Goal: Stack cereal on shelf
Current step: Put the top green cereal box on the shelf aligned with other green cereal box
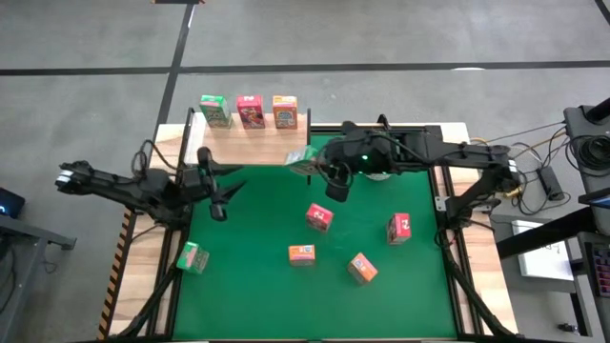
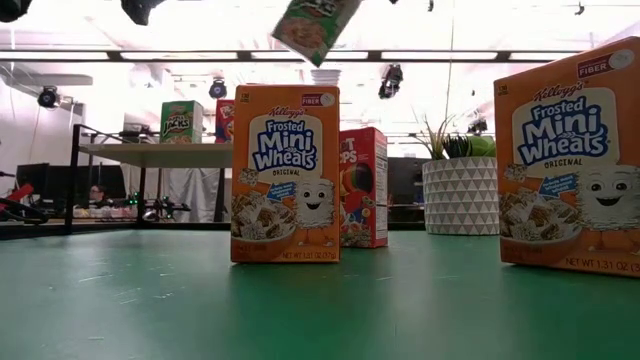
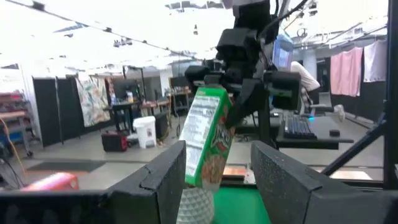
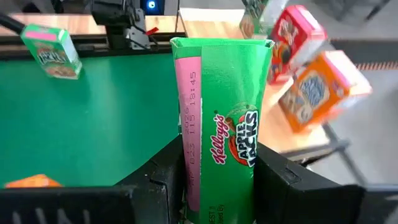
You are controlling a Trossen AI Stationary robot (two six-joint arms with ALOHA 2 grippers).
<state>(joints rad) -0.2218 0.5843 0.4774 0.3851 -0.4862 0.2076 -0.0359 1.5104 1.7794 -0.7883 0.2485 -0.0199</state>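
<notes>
My right gripper is shut on a green cereal box, held in the air just off the right end of the light-wood shelf. The box also shows in the low view and the left wrist view. A green, a pink and an orange box stand on the shelf's plank top. My left gripper is open and empty over the mat's left part, its fingers pointing toward the held box. My right gripper pinches the green box between its two fingers at one end, a finger on each side. The fingers come from above, slanting down. The box hangs tilted below them, lifted clear of the table and the shelf.
On the green mat lie two pink boxes and two orange boxes. Another green box sits at the mat's left edge. A white patterned plant pot stands at the far right.
</notes>
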